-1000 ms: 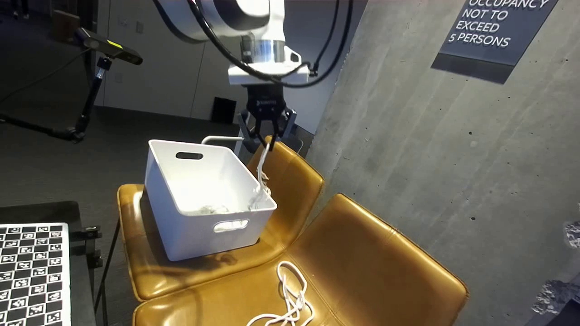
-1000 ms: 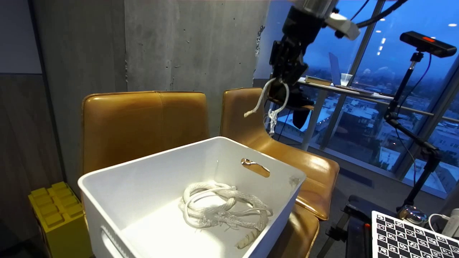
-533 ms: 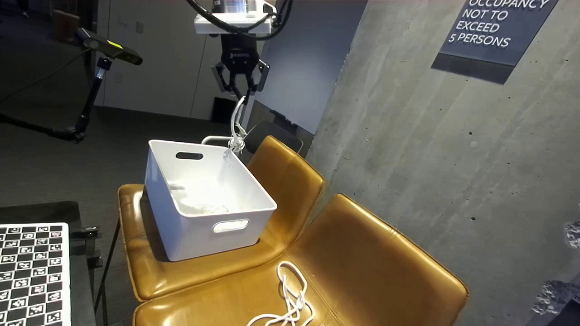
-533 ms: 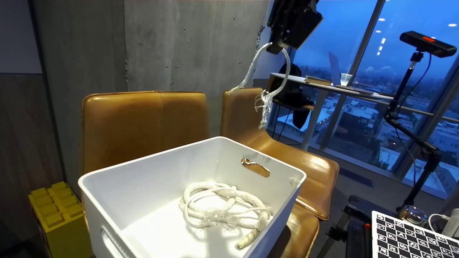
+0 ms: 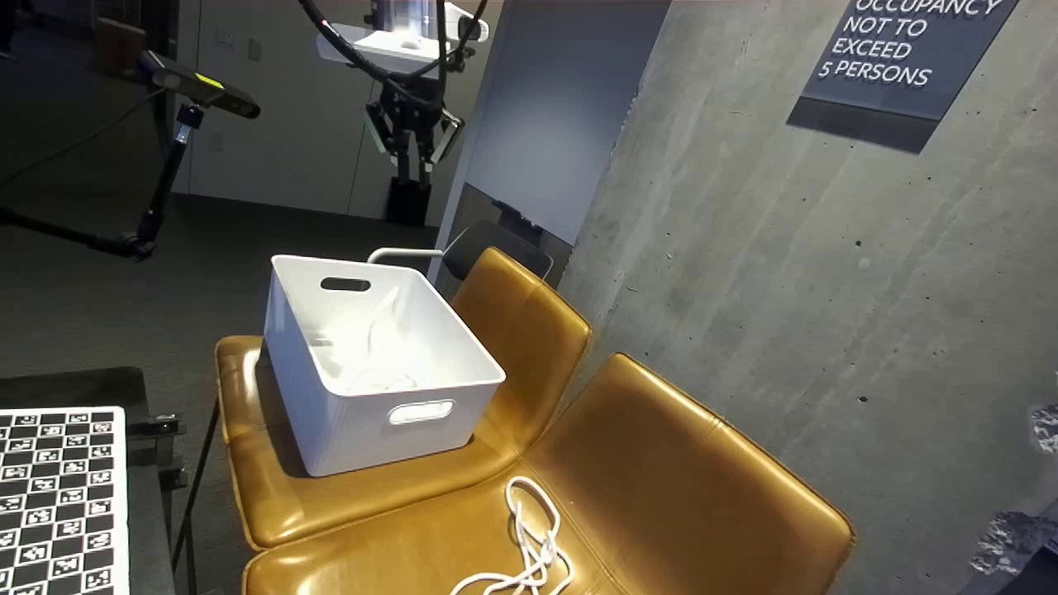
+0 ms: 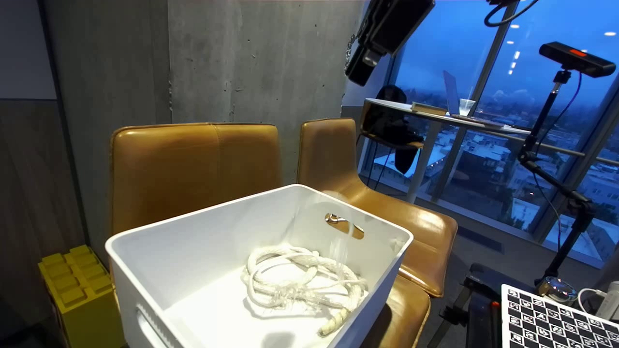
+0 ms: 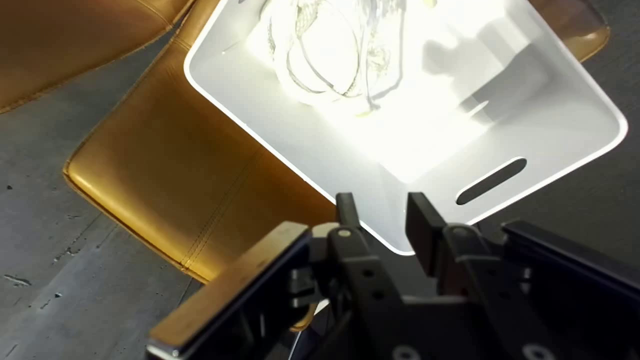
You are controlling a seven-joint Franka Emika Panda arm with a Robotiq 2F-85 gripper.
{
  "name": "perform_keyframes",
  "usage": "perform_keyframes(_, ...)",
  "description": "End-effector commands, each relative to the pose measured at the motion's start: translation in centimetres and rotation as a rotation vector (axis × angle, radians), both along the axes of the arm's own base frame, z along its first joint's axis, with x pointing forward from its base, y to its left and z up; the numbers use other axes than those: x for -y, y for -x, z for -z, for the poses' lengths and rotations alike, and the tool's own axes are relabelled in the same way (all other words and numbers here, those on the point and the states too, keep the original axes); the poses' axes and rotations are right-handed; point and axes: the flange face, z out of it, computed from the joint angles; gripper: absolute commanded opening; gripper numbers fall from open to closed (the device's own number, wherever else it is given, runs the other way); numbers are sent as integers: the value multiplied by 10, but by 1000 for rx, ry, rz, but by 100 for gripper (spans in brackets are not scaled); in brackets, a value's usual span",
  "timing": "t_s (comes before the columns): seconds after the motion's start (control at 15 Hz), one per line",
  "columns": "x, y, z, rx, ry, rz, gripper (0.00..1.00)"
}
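Concrete wall (image 6: 261, 82) backs tan chairs (image 6: 193, 164) in an exterior view. A moment ago I gripped a frayed cord (image 6: 340, 249); now my pincer (image 7: 381, 212) stands parted and bare, and the blurred cord seems to be dropping into the white bin (image 6: 208, 241), lower middle of the frame: this placement looks nearly done.
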Motion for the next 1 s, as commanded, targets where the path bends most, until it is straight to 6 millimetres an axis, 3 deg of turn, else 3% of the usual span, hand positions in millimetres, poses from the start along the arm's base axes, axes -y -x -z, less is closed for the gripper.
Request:
perform_keyframes(0.0,-12,8,4,17,-39,37,63)
perform_keyframes(0.2,3,7,11,22,-37,55,84)
perform_keyframes(0.33,33,-1,23,18,-25,77,99)
perform_keyframes(0.4,46,-5,27,16,-23,94,100)
perform_keyframes(0.73,157,-34,56,-18,-9,206,100)
perform_keyframes(0.93,222,-53,83,-52,-9,264,100)
